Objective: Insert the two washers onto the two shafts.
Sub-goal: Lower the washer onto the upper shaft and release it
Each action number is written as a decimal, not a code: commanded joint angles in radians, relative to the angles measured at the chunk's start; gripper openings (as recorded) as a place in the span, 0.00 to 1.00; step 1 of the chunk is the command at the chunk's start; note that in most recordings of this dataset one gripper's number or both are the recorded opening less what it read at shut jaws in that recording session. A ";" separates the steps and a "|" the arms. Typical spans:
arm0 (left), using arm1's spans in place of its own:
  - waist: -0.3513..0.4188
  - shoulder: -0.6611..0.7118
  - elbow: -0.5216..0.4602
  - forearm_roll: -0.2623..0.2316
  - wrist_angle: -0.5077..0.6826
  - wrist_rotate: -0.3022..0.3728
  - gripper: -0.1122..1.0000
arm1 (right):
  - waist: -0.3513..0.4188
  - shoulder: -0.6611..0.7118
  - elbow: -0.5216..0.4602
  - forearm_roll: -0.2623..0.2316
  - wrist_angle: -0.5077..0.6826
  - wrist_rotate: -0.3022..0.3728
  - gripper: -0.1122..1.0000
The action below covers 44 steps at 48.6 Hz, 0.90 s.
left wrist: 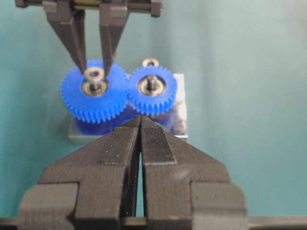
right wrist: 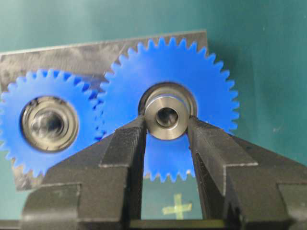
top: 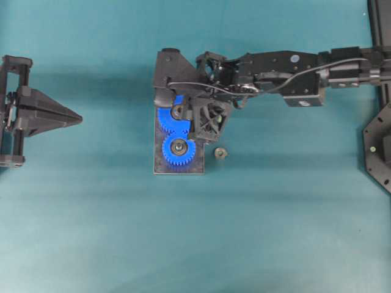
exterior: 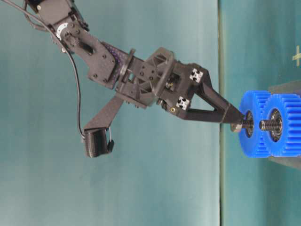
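Centrally, right end effector (right wrist: 167,125) gripping shiny round washer (right wrist: 166,117), toothed blue gear (right wrist: 211,76), left end effector (left wrist: 140,125) closed.

Seen past the left gripper (left wrist: 140,125) (fingertips pressed together), a washer (left wrist: 94,74) is pinched by the right gripper (left wrist: 94,72) directly above the larger blue gear (left wrist: 96,98), whose teeth are meshed with a smaller gear (left wrist: 152,91) beside it.

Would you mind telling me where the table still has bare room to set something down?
The wide stretch between the left gripper and the gear plate is bare, as is everything nearer than the plate. Around the blue gears it is crowded: right gripper overhead, a small loose part beside.
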 commanded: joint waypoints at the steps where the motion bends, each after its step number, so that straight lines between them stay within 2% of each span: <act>1: 0.002 -0.005 -0.012 0.002 -0.009 -0.002 0.11 | 0.003 -0.011 -0.029 -0.002 -0.003 -0.005 0.40; 44: 0.002 -0.017 0.000 0.002 -0.008 -0.003 0.11 | -0.008 -0.006 -0.035 -0.002 0.009 0.003 0.40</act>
